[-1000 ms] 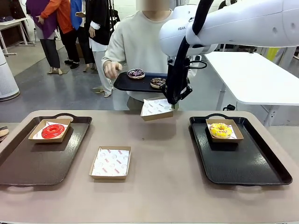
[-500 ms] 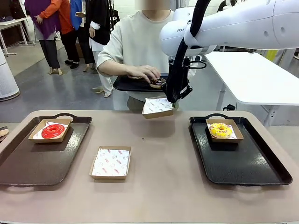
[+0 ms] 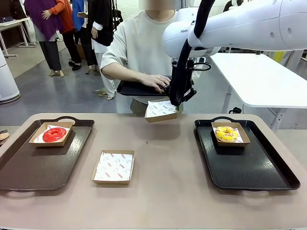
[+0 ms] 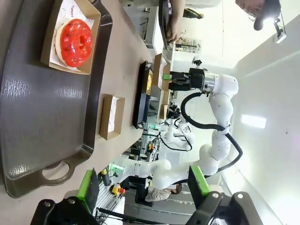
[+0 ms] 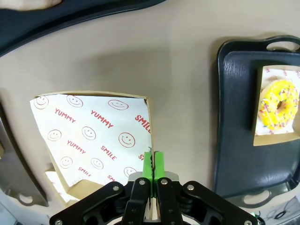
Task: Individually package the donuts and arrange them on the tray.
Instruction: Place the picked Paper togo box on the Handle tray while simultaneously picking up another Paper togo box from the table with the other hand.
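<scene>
An empty box [image 3: 160, 110] is held out at twelve o'clock, its rim pinched by the right gripper [image 3: 178, 102], for filling by the person's hand [image 3: 156, 81]; level holding is needed next. The left gripper [image 4: 143, 185] is spread open. A glossy red donut [image 3: 54, 134] is boxed at ten o'clock, a sprinkled yellow donut [image 3: 226, 133] at two.

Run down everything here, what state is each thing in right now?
red donut, boxed, on the left tray
yellow donut, boxed, on the right tray
middle box, empty, on the table
lifted box, empty, held by its rim
right tool, shut on lifted box
left tool, open
</scene>
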You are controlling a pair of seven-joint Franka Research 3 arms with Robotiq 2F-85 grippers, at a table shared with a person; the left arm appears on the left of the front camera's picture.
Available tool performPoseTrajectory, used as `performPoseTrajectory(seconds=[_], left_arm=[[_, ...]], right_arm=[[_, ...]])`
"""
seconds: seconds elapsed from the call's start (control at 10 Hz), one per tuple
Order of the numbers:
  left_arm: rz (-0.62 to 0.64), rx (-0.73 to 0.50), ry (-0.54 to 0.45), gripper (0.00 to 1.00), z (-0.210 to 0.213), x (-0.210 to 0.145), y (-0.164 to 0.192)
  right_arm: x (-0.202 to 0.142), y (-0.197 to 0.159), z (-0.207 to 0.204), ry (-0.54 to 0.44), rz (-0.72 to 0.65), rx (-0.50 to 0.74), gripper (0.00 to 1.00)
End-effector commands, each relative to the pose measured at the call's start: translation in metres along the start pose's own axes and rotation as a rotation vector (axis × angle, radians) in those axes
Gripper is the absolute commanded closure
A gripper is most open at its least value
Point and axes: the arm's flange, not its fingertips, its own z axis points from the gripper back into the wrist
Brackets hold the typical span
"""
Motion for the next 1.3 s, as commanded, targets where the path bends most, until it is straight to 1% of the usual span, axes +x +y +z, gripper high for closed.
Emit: performPoseTrajectory(seconds=[0.0, 1.2], left_arm=[[0.015, 0.006, 0.000, 0.00, 0.0016, -0.0016, -0.0025], [0.015, 0.006, 0.000, 0.00, 0.0016, -0.0016, -0.0025]], right_arm=[[0.0008, -0.0021, 0.0011, 0.000, -0.004, -0.001, 1.00], [0.0008, -0.0021, 0.0011, 0.000, -0.004, -0.001, 1.00]])
